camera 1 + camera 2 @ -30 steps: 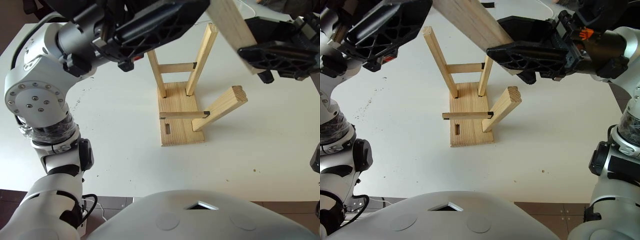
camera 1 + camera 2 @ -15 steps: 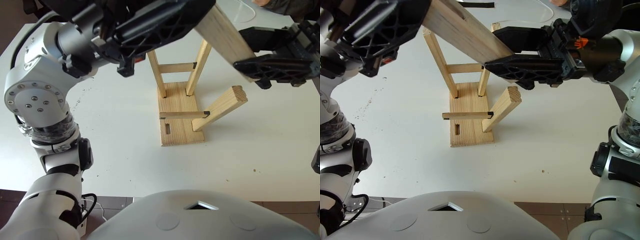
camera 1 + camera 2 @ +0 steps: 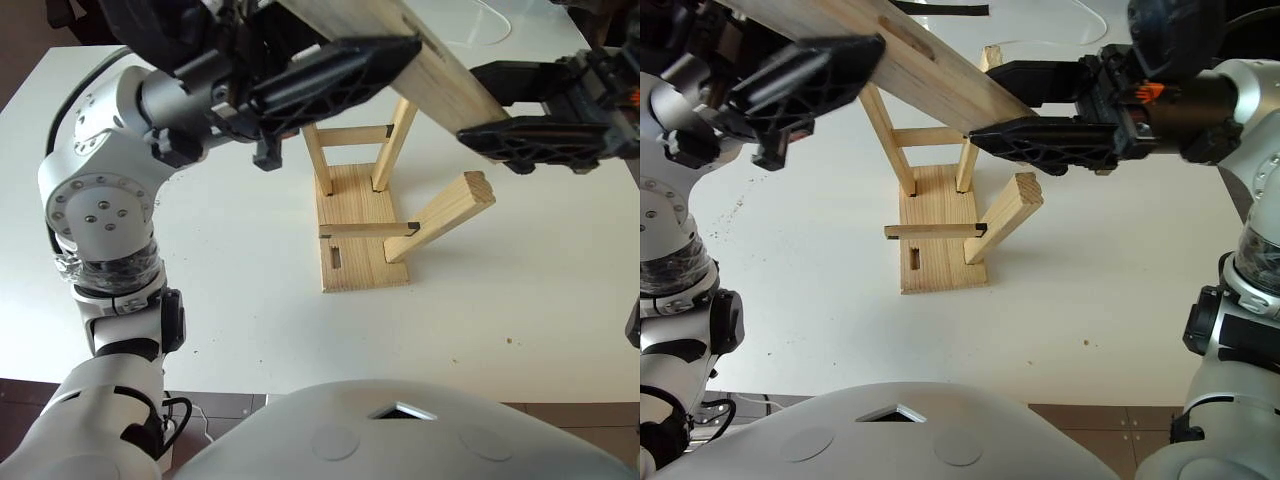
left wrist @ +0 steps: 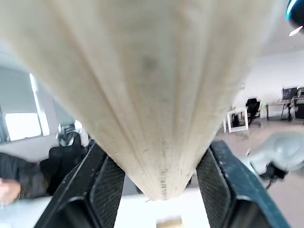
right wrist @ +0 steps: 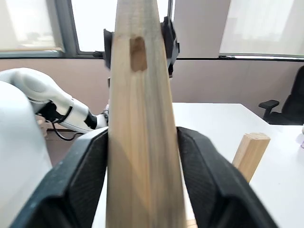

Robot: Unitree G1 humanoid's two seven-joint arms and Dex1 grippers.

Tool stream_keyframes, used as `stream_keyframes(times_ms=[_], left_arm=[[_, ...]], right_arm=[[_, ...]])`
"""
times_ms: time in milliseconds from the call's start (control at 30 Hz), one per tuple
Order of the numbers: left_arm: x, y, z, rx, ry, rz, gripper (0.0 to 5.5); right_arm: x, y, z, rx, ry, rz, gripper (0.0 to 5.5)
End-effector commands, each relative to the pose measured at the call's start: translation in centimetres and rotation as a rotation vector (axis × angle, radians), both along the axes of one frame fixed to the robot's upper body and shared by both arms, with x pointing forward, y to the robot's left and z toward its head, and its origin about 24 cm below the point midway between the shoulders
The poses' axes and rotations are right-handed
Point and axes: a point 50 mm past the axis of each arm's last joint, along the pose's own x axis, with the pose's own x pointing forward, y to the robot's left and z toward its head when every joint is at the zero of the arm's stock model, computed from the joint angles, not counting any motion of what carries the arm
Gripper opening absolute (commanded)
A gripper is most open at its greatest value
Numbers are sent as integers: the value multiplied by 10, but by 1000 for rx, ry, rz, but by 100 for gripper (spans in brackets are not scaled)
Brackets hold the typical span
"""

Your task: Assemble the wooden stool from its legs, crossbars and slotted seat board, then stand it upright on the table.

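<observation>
Our left arm is bent at the elbow, its forearm raised and turned across toward the right. The left gripper (image 3: 385, 50) is clamped on the middle of a wooden leg (image 3: 940, 75), with a finger (image 4: 107, 190) pressed to each side. From that grip the leg slants down to the right gripper (image 3: 472, 104). Our right arm reaches in level from the other side, and its fingers (image 5: 209, 185) are closed flat on the leg's lower end.

Below and between the two grippers, the seat board (image 3: 365, 265) lies flat on the table (image 3: 250, 250). Two upright legs (image 3: 312, 150) stand in it, joined by a crossbar (image 3: 350, 135). Beneath the right gripper a leaning leg (image 3: 445, 215) tilts outward, with a second crossbar (image 3: 365, 229) running from it.
</observation>
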Motion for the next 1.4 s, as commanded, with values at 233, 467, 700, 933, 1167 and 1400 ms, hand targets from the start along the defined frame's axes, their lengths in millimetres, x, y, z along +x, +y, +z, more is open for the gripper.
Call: stream_keyframes(times_ms=[233, 467, 700, 933, 1167, 1400], left_arm=[[9, 17, 2, -24, -49, 113, 208], [20, 49, 35, -160, -105, 298, 208], [0, 101, 29, 94, -84, 396, 208], [-21, 139, -16, 376, -11, 504, 208], [-29, 112, -91, 473, 64, 445, 208], [-32, 100, -116, 447, 31, 514, 208]], right_arm=[[6, -18, 7, 24, -70, -140, 404], [15, -57, 11, 133, -70, -347, 405], [-2, -103, -28, 77, 23, -588, 405], [-37, -127, -57, 39, 66, -757, 405], [-30, -118, -79, -87, 104, -689, 405], [-15, -112, -89, -185, 96, -623, 405]])
